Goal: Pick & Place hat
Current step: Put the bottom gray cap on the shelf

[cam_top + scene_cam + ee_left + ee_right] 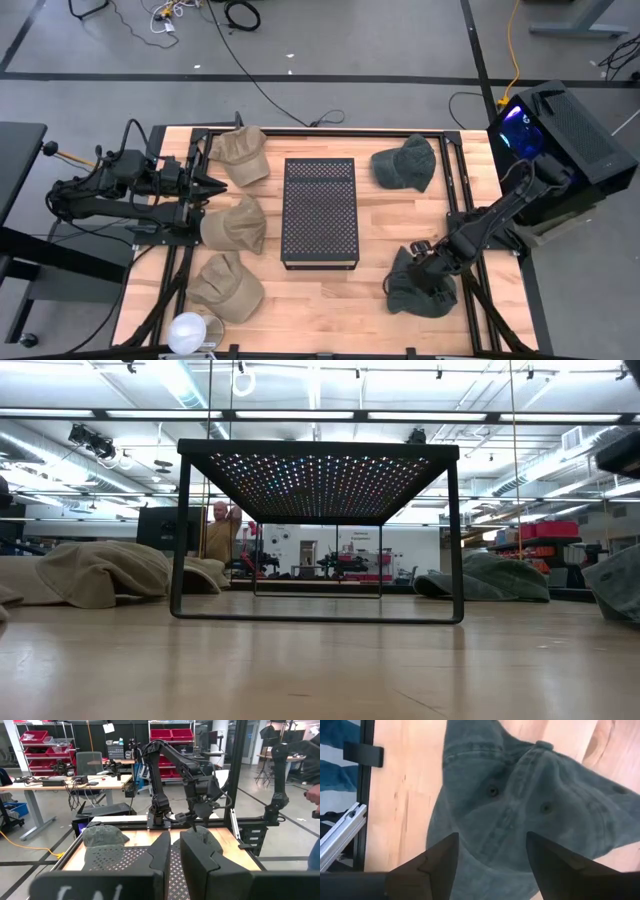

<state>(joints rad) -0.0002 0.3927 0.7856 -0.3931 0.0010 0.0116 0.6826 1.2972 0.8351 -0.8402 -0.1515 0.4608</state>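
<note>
Directly beneath the right gripper [490,857], whose fingers stand spread apart, lies a dark green hat [530,805] on the table [330,295]. Beyond it toward the table's middle stands the black perforated rack [320,210], with another green hat [405,163] farther off. Left gripper [215,185], fingers nearly pressed together and empty, waits beside three tan hats [235,222].
</note>
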